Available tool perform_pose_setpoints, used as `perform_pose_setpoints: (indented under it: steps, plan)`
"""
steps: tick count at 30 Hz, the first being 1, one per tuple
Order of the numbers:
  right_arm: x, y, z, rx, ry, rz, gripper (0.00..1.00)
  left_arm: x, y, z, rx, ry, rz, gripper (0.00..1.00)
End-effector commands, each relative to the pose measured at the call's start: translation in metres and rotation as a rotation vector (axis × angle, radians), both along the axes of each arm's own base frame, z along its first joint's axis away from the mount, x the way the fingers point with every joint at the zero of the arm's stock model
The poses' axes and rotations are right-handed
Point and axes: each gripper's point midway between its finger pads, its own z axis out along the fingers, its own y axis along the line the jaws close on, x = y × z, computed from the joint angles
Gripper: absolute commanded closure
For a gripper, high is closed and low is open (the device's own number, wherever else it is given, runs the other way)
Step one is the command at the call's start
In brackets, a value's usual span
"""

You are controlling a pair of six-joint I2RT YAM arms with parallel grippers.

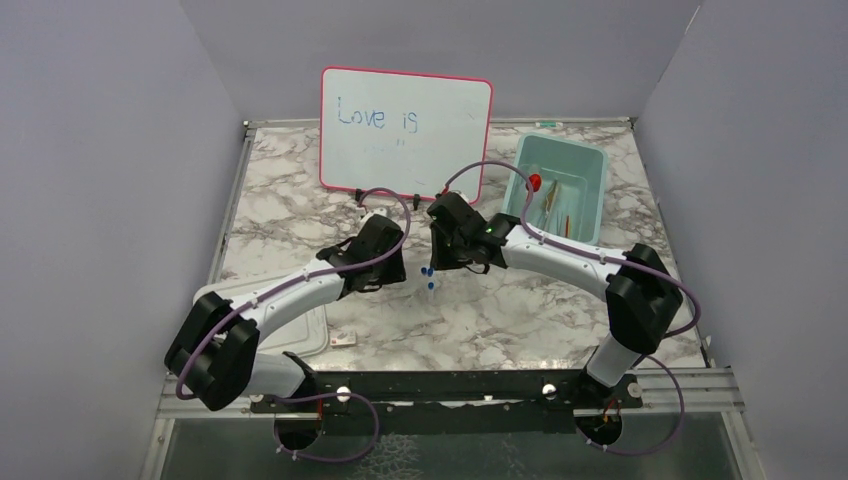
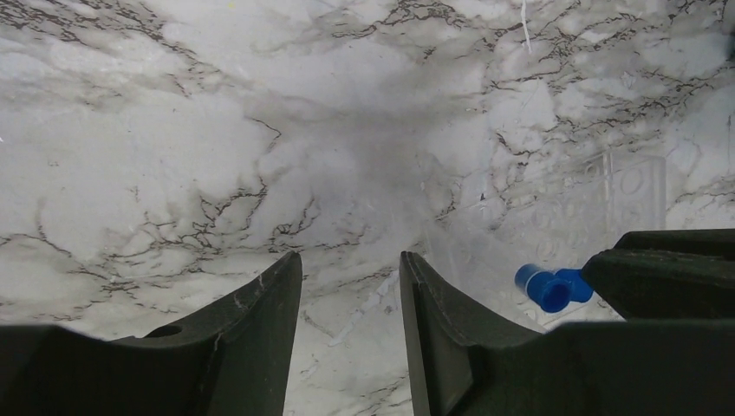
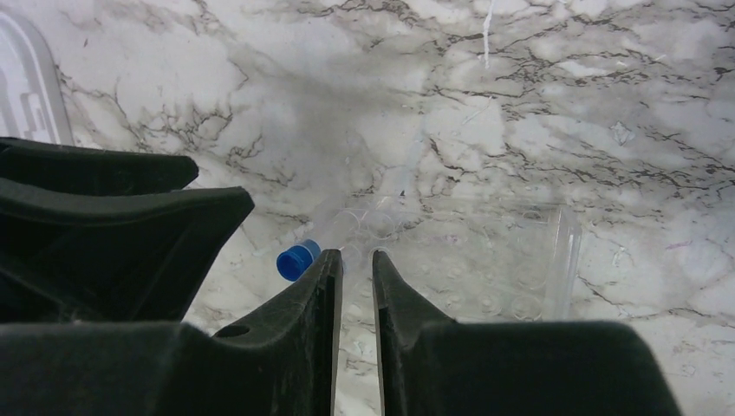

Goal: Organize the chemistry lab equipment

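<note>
Three blue-capped tubes (image 1: 429, 277) stand mid-table between my two grippers. The left wrist view shows the blue-capped tubes (image 2: 551, 288) beside a clear rack (image 2: 607, 195), off to the right of my left gripper (image 2: 351, 256). That gripper is open, with only marble between its fingers. My right gripper (image 3: 357, 253) hovers at the near edge of the clear rack (image 3: 468, 251). Its jaws stand a narrow gap apart with nothing visibly between them, and a blue cap (image 3: 297, 260) lies just left of its tip. A squeeze bottle's red nozzle (image 1: 535, 182), metal tongs (image 1: 551, 202) and handled tools lie in the teal bin (image 1: 590, 170).
A pink-framed whiteboard (image 1: 405, 130) stands at the back. A white lid (image 1: 305, 325) lies at the near left, with a small flat piece (image 1: 343, 340) beside it. In the right wrist view, my left gripper's black fingers (image 3: 113, 234) crowd in close on the left.
</note>
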Motion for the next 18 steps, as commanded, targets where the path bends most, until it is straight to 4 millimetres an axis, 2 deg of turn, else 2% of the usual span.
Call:
perform_pose_setpoints:
  steps: [1,5,12,18]
  plan:
    - [-0.013,0.007,0.003,0.027,0.037,0.079,0.77,0.0,-0.012,-0.004,-0.053,0.015,-0.031,0.53]
    - [-0.017,0.009,0.009,0.051,0.031,0.109,0.77,-0.002,-0.016,-0.007,-0.071,0.028,-0.049,0.55]
    - [-0.029,0.013,0.011,0.087,0.066,0.161,0.87,-0.007,-0.02,-0.015,-0.091,0.054,-0.06,0.62]
    - [-0.039,0.015,0.014,0.114,0.082,0.218,0.88,-0.007,-0.019,-0.017,-0.094,0.055,-0.053,0.62]
